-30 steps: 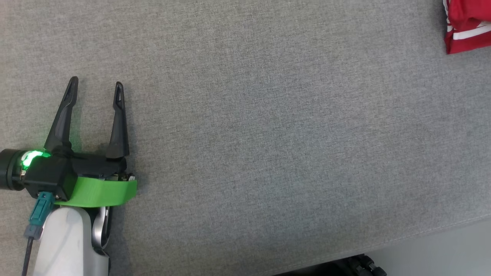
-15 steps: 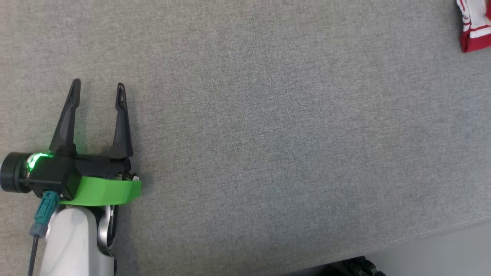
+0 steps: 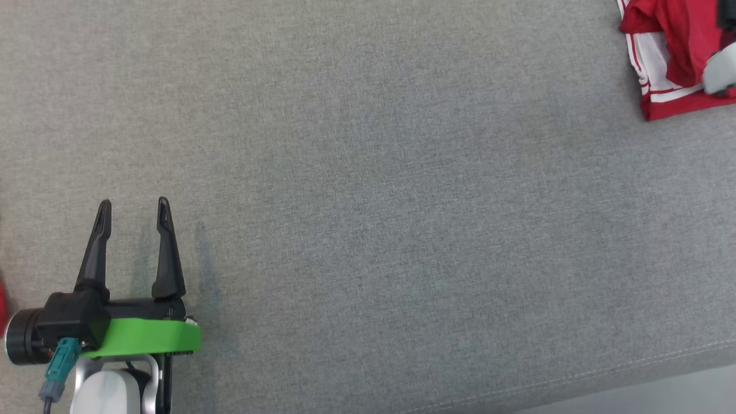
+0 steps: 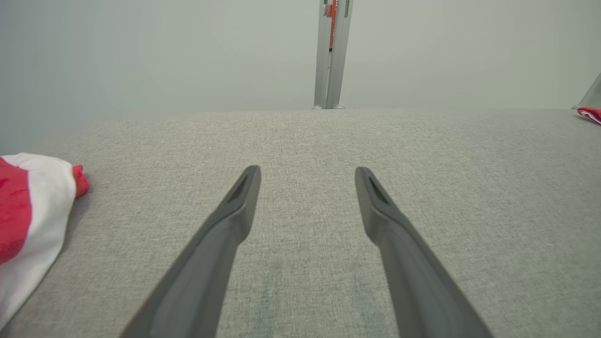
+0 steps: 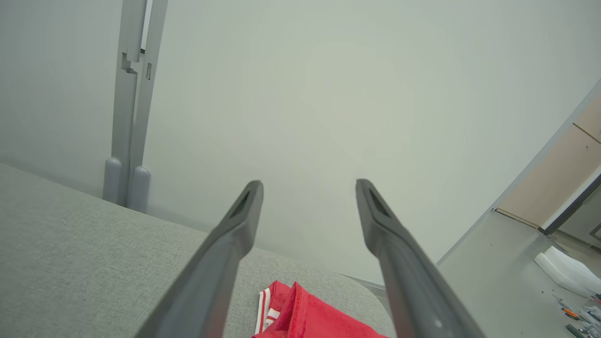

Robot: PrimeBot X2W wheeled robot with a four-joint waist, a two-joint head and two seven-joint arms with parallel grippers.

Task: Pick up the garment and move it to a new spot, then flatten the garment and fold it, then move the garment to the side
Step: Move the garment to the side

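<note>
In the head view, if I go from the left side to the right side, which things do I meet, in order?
Left gripper, open, at the lower left → bare grey surface → red garment with white stripes, at the upper right.

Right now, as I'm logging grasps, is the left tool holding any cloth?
No: the left tool is open over the grey surface, with nothing between its fingers.

The garment (image 3: pixel 678 34) runs off the far right edge. A red-and-white cloth (image 4: pixel 37 202) on the left is also cut off.
</note>
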